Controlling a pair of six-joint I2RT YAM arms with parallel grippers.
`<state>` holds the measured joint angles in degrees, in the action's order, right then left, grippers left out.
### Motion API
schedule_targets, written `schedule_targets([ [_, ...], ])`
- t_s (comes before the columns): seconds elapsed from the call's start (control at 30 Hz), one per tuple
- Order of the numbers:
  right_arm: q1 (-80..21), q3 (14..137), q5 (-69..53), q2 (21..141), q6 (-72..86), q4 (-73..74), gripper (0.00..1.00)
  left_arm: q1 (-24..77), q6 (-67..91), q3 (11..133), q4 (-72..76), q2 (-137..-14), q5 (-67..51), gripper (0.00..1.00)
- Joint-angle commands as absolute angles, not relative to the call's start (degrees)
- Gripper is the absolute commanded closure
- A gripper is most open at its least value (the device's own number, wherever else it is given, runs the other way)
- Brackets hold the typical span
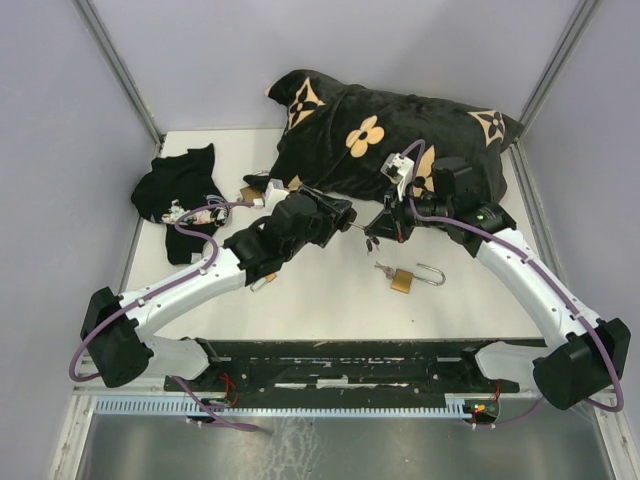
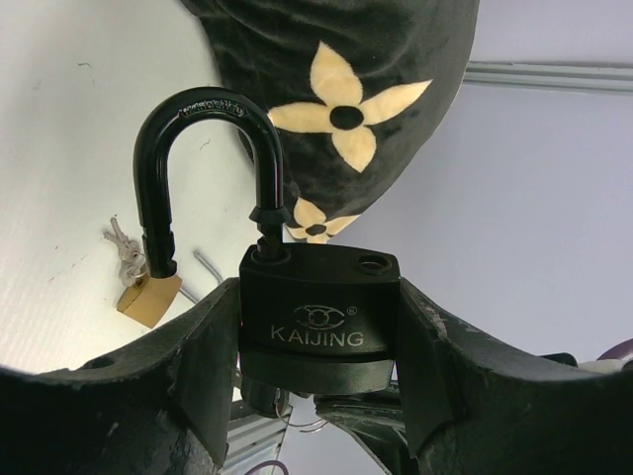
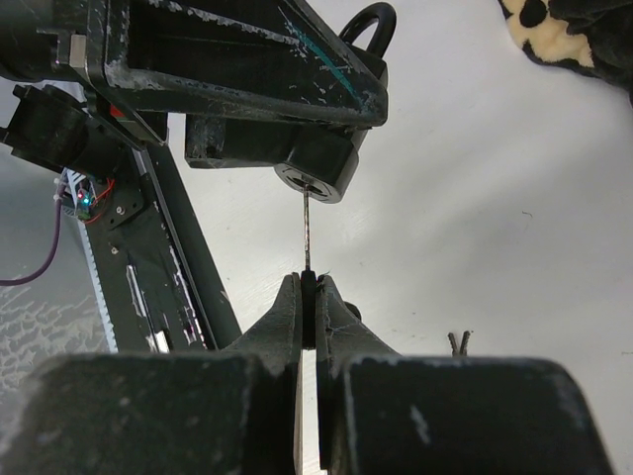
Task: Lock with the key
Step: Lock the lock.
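My left pincer clamps the black padlock marked KAIJING; my right pincer pinches the key, seemingly inserted underneath.

Top external looks steeply down over the whole table. Left wrist sits tight against the black padlock, with the brass padlock at lower left; both show from above too. Right wrist looks closely up the key at the same black padlock.
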<state>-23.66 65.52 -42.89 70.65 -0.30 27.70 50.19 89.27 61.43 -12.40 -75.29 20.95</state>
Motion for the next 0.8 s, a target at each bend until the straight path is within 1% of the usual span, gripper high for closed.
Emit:
schedule_targets([
  [0.0, -24.3, 65.2, -44.0, 69.5, -1.1, 26.5, 0.98, 50.6, 90.7, 63.5, -7.8, -72.6, 22.6, 0.97],
  [0.23, -24.4, 63.6, -45.7, 67.4, -1.7, 26.9, 0.98, 50.6, 90.5, 63.6, -8.4, -72.2, 23.6, 0.97],
  [0.77, -24.9, 64.3, -43.8, 70.2, -1.4, 26.6, 0.98, 50.6, 90.4, 63.5, -7.8, -72.2, 22.5, 0.97],
])
